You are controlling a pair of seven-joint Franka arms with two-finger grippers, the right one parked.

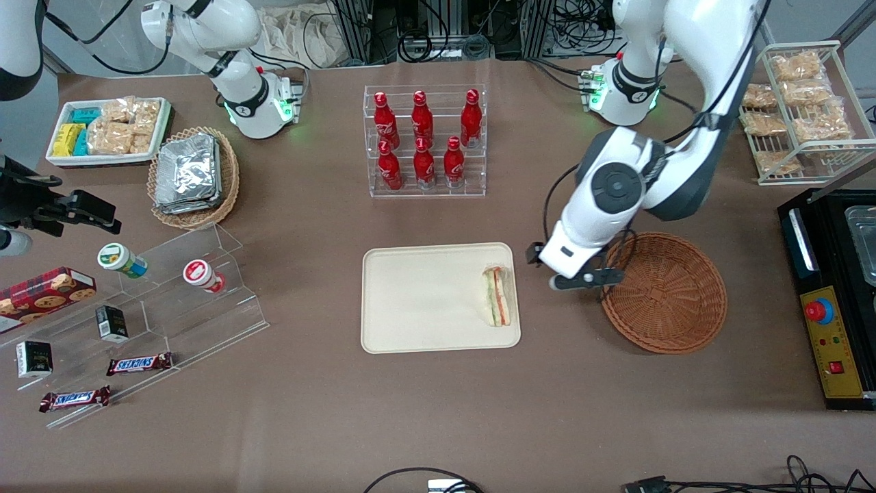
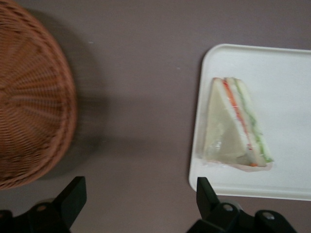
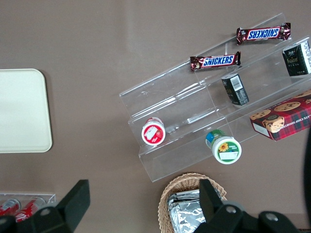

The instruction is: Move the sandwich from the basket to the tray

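The sandwich (image 1: 497, 296) lies flat on the cream tray (image 1: 424, 301), close to the tray's short edge that faces the basket. Its green and orange-red filling layers show along one side (image 2: 233, 126). The reddish-brown wicker basket (image 1: 667, 294) stands empty beside the tray, toward the working arm's end of the table. My left gripper (image 1: 578, 279) hangs over the bare strip of table between tray (image 2: 282, 97) and basket (image 2: 29, 97). The gripper (image 2: 138, 190) is open, with only brown tabletop between its fingers.
A clear rack of red cola bottles (image 1: 424, 140) stands farther from the camera than the tray. A black control box with a red button (image 1: 831, 329) sits next to the basket. A wire rack of bagged snacks (image 1: 801, 103) and a clear stepped shelf (image 1: 171, 301) flank the table.
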